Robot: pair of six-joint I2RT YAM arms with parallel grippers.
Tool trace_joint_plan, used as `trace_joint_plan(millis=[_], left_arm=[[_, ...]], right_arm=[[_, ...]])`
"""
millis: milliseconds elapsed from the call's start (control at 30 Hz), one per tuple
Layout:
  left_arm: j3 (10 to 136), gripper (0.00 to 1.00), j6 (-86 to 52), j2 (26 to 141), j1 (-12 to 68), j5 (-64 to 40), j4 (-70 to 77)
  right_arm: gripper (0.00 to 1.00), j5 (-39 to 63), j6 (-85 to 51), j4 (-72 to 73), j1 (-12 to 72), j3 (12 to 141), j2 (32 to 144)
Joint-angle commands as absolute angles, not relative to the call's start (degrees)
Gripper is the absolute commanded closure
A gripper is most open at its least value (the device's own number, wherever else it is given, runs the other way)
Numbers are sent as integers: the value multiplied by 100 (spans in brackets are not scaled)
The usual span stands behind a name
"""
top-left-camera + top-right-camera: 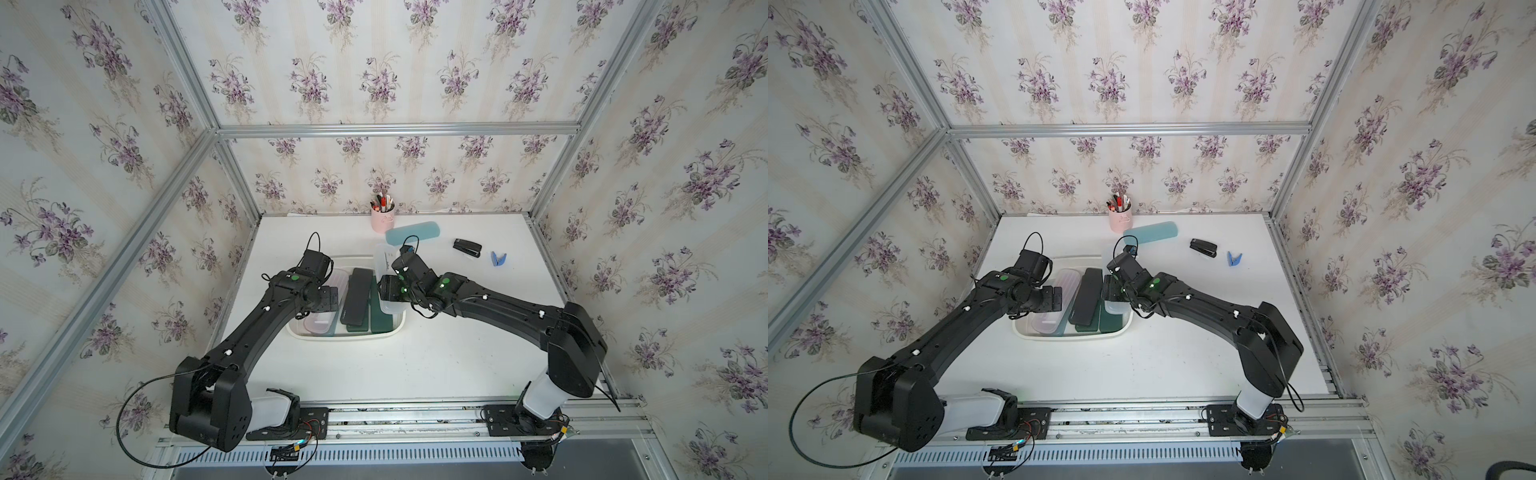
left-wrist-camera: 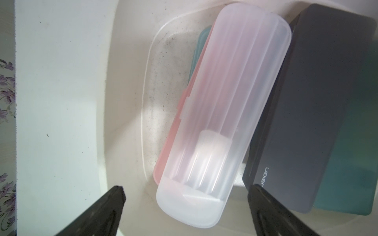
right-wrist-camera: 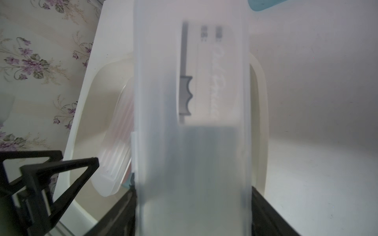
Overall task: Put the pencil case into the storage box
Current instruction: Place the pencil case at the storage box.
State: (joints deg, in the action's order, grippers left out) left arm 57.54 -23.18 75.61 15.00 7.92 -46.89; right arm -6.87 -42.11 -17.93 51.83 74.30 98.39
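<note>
- Left of centre frame: my left end effector [image 2: 186, 189] hangs over the storage box [image 1: 345, 336] with its jaws spread wide and nothing between them. The pink-lidded case [image 2: 221, 114] lies directly beneath it.
- Centre frame: in both top views the storage box sits on the bench [image 1: 415, 365]. It already contains the pink-lidded case, a black case [image 1: 356, 297] lying beside it, and dark green cases [image 1: 380, 322] partly underneath the black one. I judge these placements complete.
- Right of centre: my right end effector [image 3: 192, 212] brackets a frosted pencil case [image 3: 192, 122], with a finger against each flank. I read this as a grip. In a top view the case [image 1: 384, 257] is tilted, its near end over the box's right-hand rim and its far end raised beyond it. It is neither seated nor released, so lowering it flat and letting go remain.
- Upper right of centre: a teal case [image 1: 412, 232] lies on the bench outside the box, beside the pink pen cup [image 1: 382, 220]. It may be a further item to store.
- Right: a stapler [image 1: 467, 248] and a blue clip [image 1: 498, 258], both untouched.
</note>
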Motion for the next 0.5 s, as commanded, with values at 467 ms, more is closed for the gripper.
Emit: trace_joint_plan(millis=[467], left_arm=[[5669,1,-2257,7455,1406,576,-4481]], right_arm=[[22,-860,-5076,-1868,5374,7251,10327]])
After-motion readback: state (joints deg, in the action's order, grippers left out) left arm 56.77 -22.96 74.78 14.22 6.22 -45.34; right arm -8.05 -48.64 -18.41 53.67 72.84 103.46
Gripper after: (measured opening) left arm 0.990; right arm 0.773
